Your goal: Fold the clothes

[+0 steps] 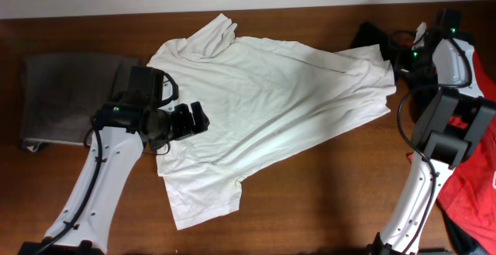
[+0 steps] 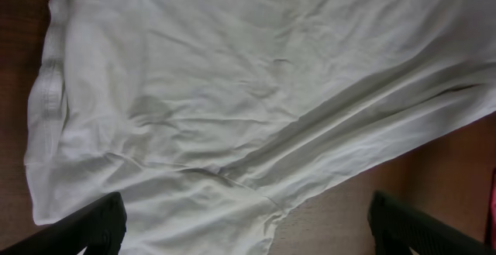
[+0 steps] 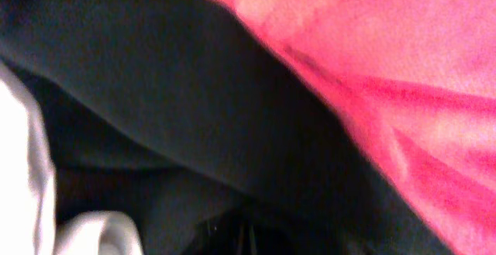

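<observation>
The clothes are one white short-sleeved T-shirt [image 1: 263,100], lying spread and wrinkled across the middle of the brown table [image 1: 325,201]. My left gripper [image 1: 195,120] hovers over the shirt's left part. In the left wrist view the shirt [image 2: 232,92] fills the frame, and my left gripper [image 2: 248,238] is open with its dark fingertips [image 2: 93,228] wide apart and nothing between them. My right gripper [image 1: 390,53] is at the shirt's far right corner, beside a black garment. In the right wrist view its jaws [image 3: 248,239] are lost in shadow against black cloth; a bit of the white shirt [image 3: 31,177] shows at the left.
Grey-brown trousers [image 1: 66,92] lie at the table's left end, partly under the left arm. A black garment [image 1: 370,36] [image 3: 155,92] sits at the back right, and a red garment [image 1: 473,197] [image 3: 403,53] hangs at the right edge.
</observation>
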Robot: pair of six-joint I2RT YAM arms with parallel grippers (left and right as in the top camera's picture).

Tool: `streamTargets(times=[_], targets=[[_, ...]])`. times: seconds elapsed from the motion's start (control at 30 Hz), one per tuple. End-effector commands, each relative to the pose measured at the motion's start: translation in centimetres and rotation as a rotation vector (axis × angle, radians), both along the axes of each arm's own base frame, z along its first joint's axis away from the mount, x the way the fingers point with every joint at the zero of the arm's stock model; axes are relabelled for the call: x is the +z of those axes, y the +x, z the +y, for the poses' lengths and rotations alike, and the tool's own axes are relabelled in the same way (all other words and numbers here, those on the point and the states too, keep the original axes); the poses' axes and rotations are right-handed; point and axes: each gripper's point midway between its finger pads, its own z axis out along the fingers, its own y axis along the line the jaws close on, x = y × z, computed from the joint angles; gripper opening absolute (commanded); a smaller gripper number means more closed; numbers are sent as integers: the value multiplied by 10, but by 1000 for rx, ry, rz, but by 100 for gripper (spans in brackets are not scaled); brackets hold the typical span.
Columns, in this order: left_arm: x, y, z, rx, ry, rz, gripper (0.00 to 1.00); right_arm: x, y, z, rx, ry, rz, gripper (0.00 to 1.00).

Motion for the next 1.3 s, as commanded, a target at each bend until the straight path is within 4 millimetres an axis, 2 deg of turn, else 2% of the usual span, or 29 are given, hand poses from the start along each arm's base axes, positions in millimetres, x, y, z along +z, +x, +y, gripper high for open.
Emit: streamTargets(times=[0.0,0.1,0.27,0.5,0.6,0.7,0.83,1.0,1.1,1.27], targets=[[0,1,1,-2,11,-5,99,-33,-7,-17,-31,-72,48,4],[0,1,1,-2,11,-5,99,-40,-4,-44,-79,-181,40,4],[0,1,1,-2,11,-5,99,-36,-11,-93,-196,-300,30,4],[0,1,1,-2,11,-5,99,-31,-34,-152,-306,-317,0,4],[0,1,1,-2,11,-5,99,-25,-36,-163,-312,-283,-31,4],[0,1,1,-2,11,-5,99,-4,-24,-161,-287,-220,-96,9],[0,1,1,-2,11,-5,100,48,-4,-152,-244,-167,-186,11],[0,1,1,-2,11,-5,99,112,21,-112,-135,-31,-312,11],[0,1,1,-2,11,-5,100,118,26,-94,-119,8,-310,8],[0,1,1,-2,11,-5,100,88,40,-56,-60,38,-269,4]])
